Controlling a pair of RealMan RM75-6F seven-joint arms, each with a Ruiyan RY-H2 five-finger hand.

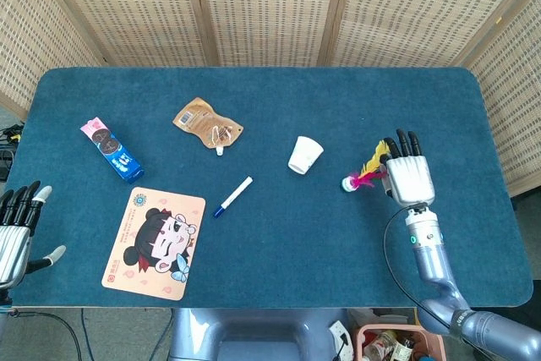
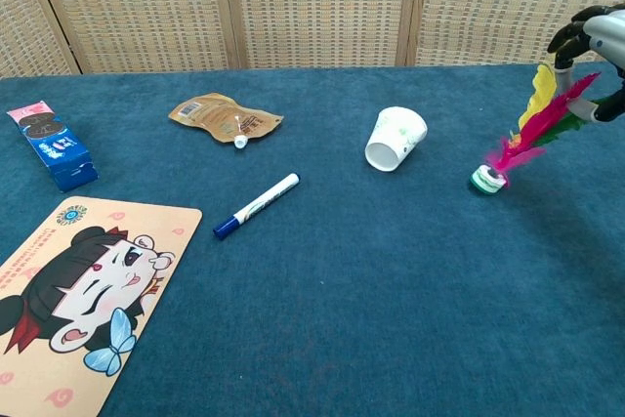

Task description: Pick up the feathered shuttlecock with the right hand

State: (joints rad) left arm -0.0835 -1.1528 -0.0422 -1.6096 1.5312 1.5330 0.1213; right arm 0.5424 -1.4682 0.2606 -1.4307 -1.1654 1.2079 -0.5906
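at the tabletop's (image 1: 254,243) right side, the right robot hand (image 1: 407,177) grips the feathered shuttlecock (image 2: 527,139) by its feathers, base still touching. very light, with fragile plumes: a firmer hold nearer the stiff base is advisable.

table (image 1: 254,251) | mat (image 1: 154,243) | pen (image 1: 232,196) | cup (image 1: 305,155) | pouch (image 1: 207,123) | cookie box (image 1: 112,150) | shuttlecock (image 1: 362,177)

A woven cane folding screen (image 1: 270,6) in pale wooden frames stands along the table's (image 1: 254,268) 12 o'clock edge. The tabletop is covered in dark teal felt, evenly lit.
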